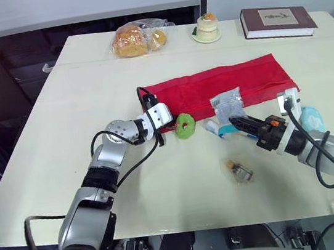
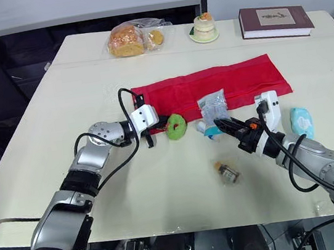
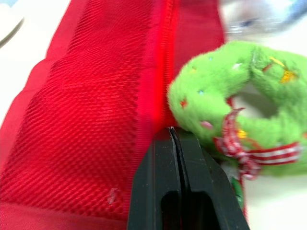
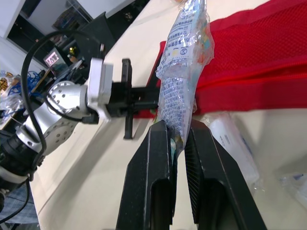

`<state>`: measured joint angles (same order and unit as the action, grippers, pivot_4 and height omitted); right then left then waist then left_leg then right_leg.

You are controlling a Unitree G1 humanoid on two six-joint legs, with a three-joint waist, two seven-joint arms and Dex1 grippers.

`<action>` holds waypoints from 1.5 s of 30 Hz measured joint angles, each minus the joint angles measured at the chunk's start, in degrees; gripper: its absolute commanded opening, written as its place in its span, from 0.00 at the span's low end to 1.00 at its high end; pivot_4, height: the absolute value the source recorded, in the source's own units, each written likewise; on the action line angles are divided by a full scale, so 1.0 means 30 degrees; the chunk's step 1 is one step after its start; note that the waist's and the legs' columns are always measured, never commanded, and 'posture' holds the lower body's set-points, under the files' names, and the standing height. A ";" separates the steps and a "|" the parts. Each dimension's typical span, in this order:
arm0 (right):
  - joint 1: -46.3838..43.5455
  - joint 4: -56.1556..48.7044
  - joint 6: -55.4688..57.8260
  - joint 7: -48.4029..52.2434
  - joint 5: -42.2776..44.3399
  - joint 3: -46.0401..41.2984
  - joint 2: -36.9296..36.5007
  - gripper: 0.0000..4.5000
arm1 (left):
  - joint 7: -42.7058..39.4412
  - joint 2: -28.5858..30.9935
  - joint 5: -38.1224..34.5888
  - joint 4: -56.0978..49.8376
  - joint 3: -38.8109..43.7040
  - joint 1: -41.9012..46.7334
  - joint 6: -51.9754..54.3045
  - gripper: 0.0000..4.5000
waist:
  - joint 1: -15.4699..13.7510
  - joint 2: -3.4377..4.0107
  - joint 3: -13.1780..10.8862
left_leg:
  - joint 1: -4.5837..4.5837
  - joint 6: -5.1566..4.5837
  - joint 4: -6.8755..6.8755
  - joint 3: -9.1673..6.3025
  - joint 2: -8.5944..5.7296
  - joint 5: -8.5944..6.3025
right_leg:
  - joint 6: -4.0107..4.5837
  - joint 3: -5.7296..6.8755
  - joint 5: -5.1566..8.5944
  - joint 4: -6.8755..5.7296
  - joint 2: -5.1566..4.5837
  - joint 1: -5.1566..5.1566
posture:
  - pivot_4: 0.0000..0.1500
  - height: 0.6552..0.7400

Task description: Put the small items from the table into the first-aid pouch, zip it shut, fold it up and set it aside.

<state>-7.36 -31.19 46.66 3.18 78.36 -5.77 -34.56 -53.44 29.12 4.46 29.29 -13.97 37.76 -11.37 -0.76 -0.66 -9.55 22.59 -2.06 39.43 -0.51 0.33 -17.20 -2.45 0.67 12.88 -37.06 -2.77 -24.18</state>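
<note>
The red mesh pouch [image 1: 223, 83] lies flat across the middle of the table, its zipper edge [image 3: 160, 72] facing me. My left gripper [image 1: 160, 138] is at the pouch's front left corner, with its fingers [image 3: 158, 177] pressed together on the zipper edge. A green plush wreath [image 1: 185, 125] lies right beside it. My right gripper [image 1: 233, 120] is shut on a clear printed packet [image 4: 184, 72], held upright just in front of the pouch. A white and blue tube [image 1: 213, 129] lies under the packet, and a small vial [image 1: 241, 171] sits nearer me.
A light blue tissue pack [image 1: 311, 119] lies by my right forearm. Along the far edge stand a bag of bread [image 1: 136, 39], a small cake on a plate [image 1: 207, 27] and a brown book [image 1: 277, 21]. Bare tabletop [image 1: 62, 133] spreads to the left.
</note>
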 measured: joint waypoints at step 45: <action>-0.0001 0.0011 0.0268 0.0216 -0.0493 0.0002 0.0695 0.00 | 0.5724 -0.1177 0.2842 0.0688 -0.0023 0.0827 -0.2790 0.01 | -0.0005 -0.0004 -0.0001 | -0.0020 0.0000 0.0221 0.0007 -0.0007 0.0000 | -0.0008 -0.0021 -0.0006 -0.0269 -0.0003 0.0001 | 1.00 1.00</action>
<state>-7.36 -31.16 47.46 3.83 76.88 -5.77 -32.48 -36.27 25.59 12.98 31.35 -14.04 40.24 -19.74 -0.77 -0.67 -9.56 22.53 -2.06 40.09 -0.49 0.31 -17.20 -2.47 0.61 12.86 -37.86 -2.78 -24.18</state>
